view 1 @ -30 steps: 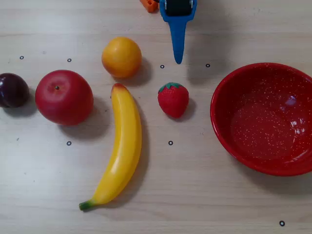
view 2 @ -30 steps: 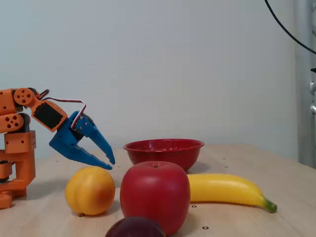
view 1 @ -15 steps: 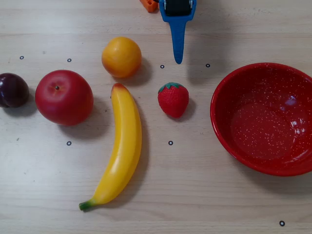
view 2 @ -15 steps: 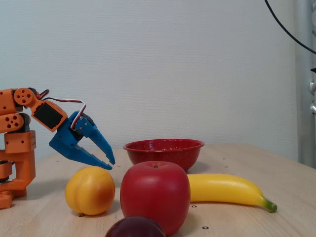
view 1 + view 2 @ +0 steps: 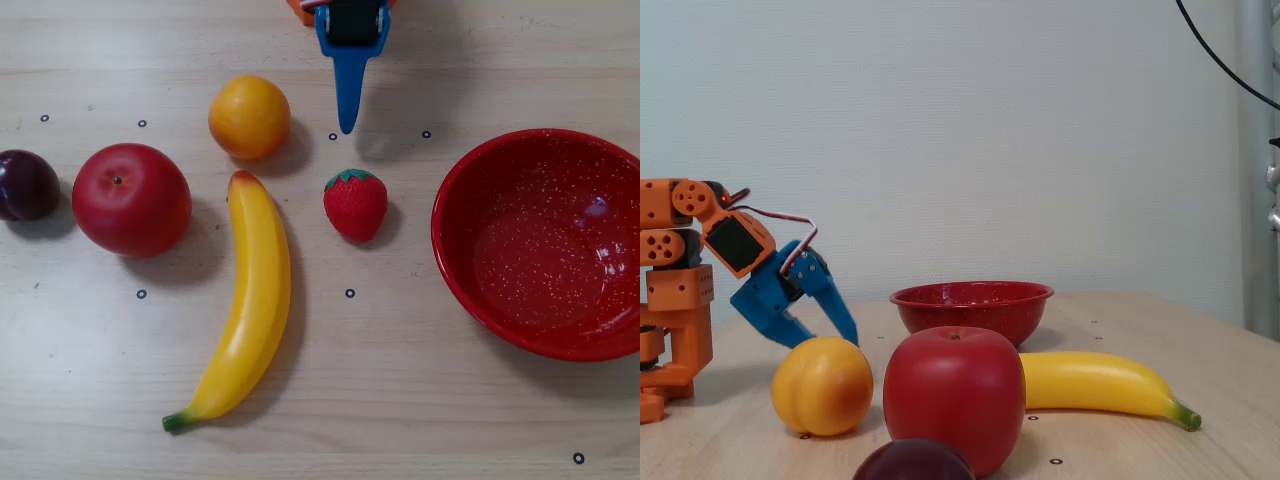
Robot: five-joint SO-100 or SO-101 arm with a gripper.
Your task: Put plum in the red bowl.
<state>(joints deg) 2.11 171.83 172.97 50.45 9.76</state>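
- We see the blue gripper [image 5: 347, 125] at the top edge of the overhead view, tip pointing down toward the table, holding nothing. In the fixed view the gripper [image 5: 845, 335] slopes down from the orange arm [image 5: 680, 260]; its fingers stand apart, with a clear gap between them.
- The plum [image 5: 27, 185] lies at the far left of the overhead view, just beside the apple [image 5: 131, 199] and well apart from the gripper.
- The red bowl [image 5: 462, 265] stands at the right of the overhead view, holding no fruit; its right side is cut off by the frame edge.
- Between plum and bowl we see the apple, an orange [image 5: 249, 117], a banana [image 5: 248, 300] and a strawberry [image 5: 356, 203]. The strawberry lies just below the gripper tip, apart from it.
- The table [image 5: 420, 400] is pale wood-grain with small black ring marks set across it. Behind it, the fixed view shows a plain light wall [image 5: 1020, 130] and a black cable [image 5: 1225, 70] at the upper right.
- In the fixed view the plum [image 5: 913, 461] is cut off by the bottom edge, directly in front of the apple [image 5: 953, 396].
- The apple also hides the left end of the banana [image 5: 1100, 385], and the strawberry is not visible there.
- The bowl [image 5: 972, 308] stands behind the apple in that view.
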